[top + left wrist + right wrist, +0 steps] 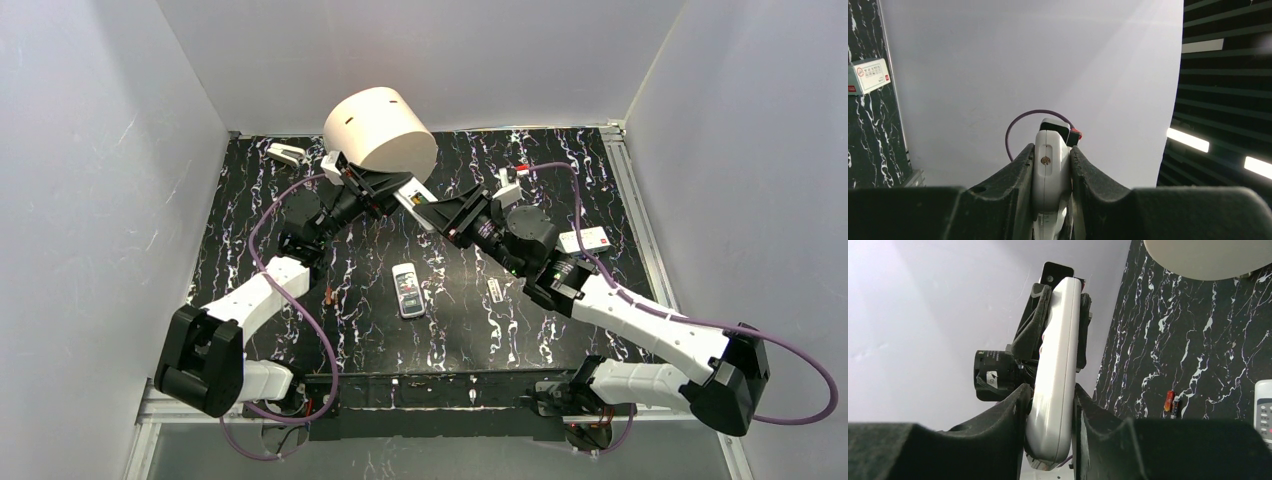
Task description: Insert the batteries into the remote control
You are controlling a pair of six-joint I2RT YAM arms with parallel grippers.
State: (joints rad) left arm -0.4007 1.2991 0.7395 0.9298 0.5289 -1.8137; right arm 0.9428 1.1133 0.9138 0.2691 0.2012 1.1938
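Note:
Both grippers hold one white remote control (414, 203) in the air above the mat's far middle. My left gripper (397, 194) is shut on one end of it; in the left wrist view the remote (1050, 172) sits edge-on between the fingers. My right gripper (434, 213) is shut on the other end; in the right wrist view the remote (1058, 365) runs up from the jaws to the left gripper. Two batteries (331, 295), orange-red and greenish, lie together on the mat; they also show in the right wrist view (1170, 401).
A second remote (408, 290) lies face up mid-mat, also seen in the right wrist view (1264, 407). A small white cover piece (494, 290) lies to its right. A large cream cylinder (380, 130) stands at the back. A white box (585, 240) lies right, another white item (287, 153) back left.

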